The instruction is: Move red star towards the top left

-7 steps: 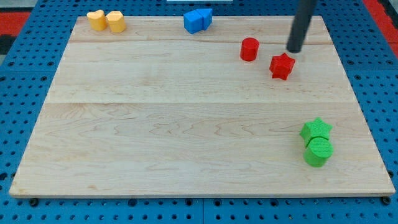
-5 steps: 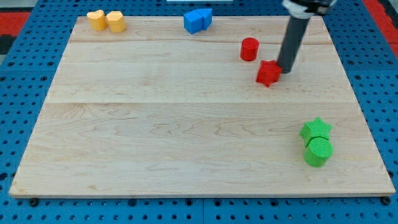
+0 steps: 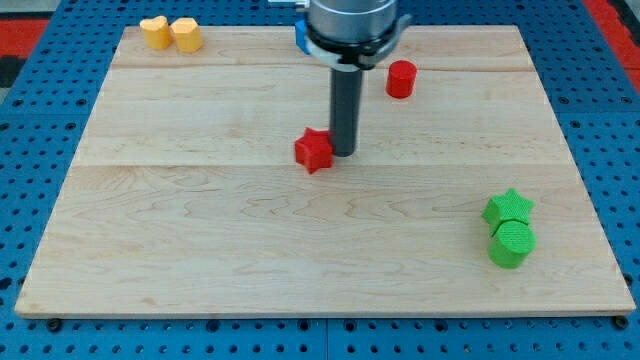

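The red star (image 3: 314,150) lies near the middle of the wooden board (image 3: 200,230), a little above centre. My tip (image 3: 343,152) rests against the star's right side. The dark rod rises from there to the arm's head at the view's top, which hides most of the blue blocks (image 3: 300,35).
A red cylinder (image 3: 401,78) stands at the upper right. Two yellow blocks (image 3: 170,33) sit at the top left corner. A green star (image 3: 509,208) and a green cylinder (image 3: 512,243) sit together at the lower right.
My tip has pushed the red star to the left and slightly down, from the upper right to near the board's middle. The other blocks have not moved.
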`<state>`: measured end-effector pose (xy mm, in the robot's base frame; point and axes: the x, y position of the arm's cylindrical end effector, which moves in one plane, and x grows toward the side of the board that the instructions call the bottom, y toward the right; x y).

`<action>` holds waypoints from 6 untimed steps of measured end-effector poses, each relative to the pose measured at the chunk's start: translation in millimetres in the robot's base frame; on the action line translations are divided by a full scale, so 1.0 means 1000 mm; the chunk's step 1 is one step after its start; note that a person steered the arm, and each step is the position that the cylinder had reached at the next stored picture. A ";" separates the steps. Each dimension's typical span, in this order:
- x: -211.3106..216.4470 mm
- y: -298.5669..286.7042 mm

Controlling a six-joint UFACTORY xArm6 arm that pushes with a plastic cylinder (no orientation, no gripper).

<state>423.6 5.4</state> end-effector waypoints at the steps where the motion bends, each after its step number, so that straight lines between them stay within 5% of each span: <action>1: 0.002 -0.060; 3: 0.067 -0.127; 6: 0.023 -0.168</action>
<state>446.6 -162.1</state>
